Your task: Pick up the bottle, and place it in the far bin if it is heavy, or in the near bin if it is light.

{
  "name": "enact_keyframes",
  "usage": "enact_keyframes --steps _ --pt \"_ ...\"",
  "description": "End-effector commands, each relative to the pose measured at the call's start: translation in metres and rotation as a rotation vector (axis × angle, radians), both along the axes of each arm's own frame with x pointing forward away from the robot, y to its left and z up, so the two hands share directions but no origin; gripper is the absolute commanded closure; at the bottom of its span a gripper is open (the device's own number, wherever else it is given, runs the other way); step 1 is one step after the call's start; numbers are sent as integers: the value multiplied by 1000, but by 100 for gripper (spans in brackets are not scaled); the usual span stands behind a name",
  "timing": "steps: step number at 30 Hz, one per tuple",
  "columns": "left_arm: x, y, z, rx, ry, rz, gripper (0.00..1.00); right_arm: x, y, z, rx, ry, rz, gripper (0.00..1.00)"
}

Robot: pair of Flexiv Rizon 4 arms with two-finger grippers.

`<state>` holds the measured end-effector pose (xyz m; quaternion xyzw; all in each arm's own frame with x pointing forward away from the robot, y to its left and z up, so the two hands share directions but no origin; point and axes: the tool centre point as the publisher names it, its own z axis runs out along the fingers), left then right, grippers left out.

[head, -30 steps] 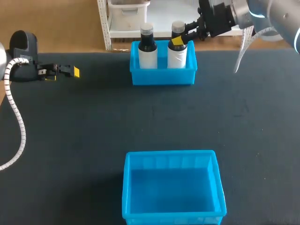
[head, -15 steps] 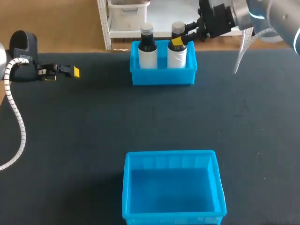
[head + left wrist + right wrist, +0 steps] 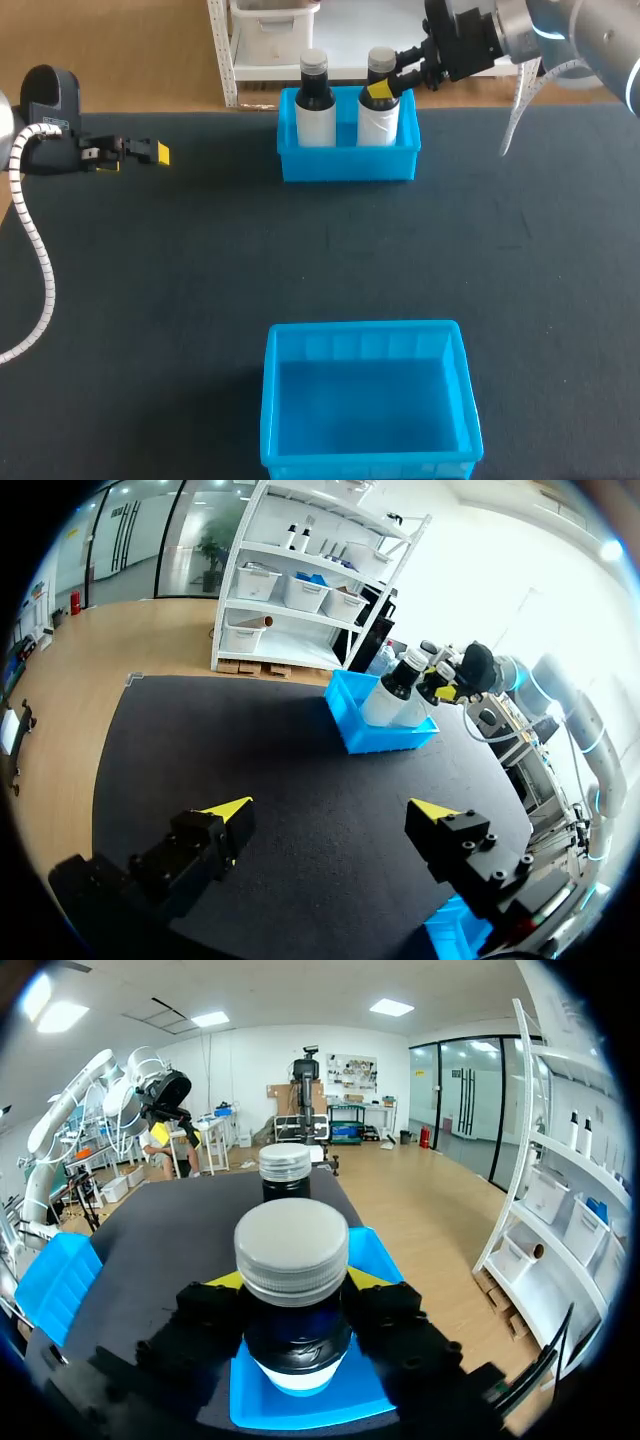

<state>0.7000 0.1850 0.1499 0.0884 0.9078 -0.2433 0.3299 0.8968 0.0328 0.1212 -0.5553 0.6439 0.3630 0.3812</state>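
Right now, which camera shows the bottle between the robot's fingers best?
The right wrist view: the bottle fills the middle, the right hand closed on its neck. The head view shows it small, standing in the far bin. The left wrist view shows it tiny, beside another bottle.

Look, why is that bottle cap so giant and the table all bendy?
Right wrist view: the bottle stands right against the fisheye lens, so it looms. Left wrist view: the same lens curves the table edges. Head view: it matches the other bottle, and edges run straight.
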Motion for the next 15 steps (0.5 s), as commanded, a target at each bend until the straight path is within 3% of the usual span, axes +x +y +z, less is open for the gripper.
enact_keyframes --steps 1,15 --pt "0 0 0 0 0 0 0 4 1 3 -1 4 4 0" --pt "0 0 0 0 0 0 0 -7 -19 19 6 3 -21 0"
